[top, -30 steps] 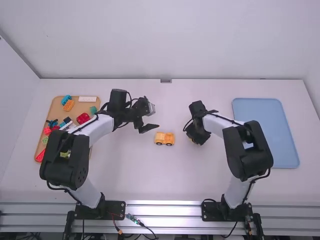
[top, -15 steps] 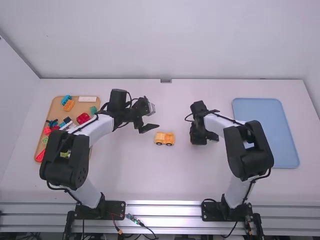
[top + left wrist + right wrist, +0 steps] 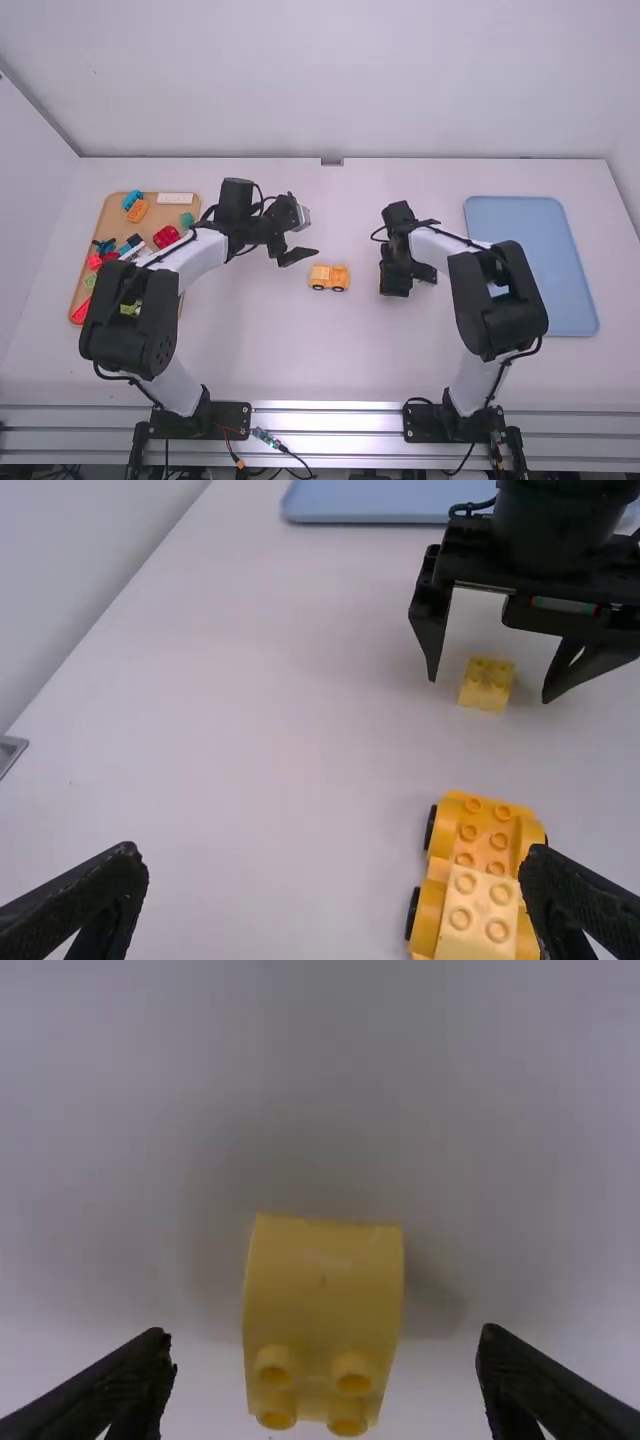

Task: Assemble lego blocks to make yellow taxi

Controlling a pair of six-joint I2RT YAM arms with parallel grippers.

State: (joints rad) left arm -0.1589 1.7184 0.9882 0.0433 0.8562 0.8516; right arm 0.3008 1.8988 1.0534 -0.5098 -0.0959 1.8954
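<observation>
Right pincer (image 3: 398, 281) turned (wrist view: block (image 3: 323, 1285))

L tray (image 3: 161, 216) at far L of counter (image 3: 250, 350), lego pieces (image 3: 167, 236) on it. R tray (image 3: 525, 240) at far R. Btwn trays, approx mid counter: taxi base (image 3: 336, 282) w/ stacked brick (image 3: 478, 910) on its L end. Loose block (image 3: 487, 683) on counter, R of base, apart from it, under R gripper (image 3: 395, 283), btwn its fingers. L gripper (image 3: 306, 236) just beyond base, slightly L.
</observation>
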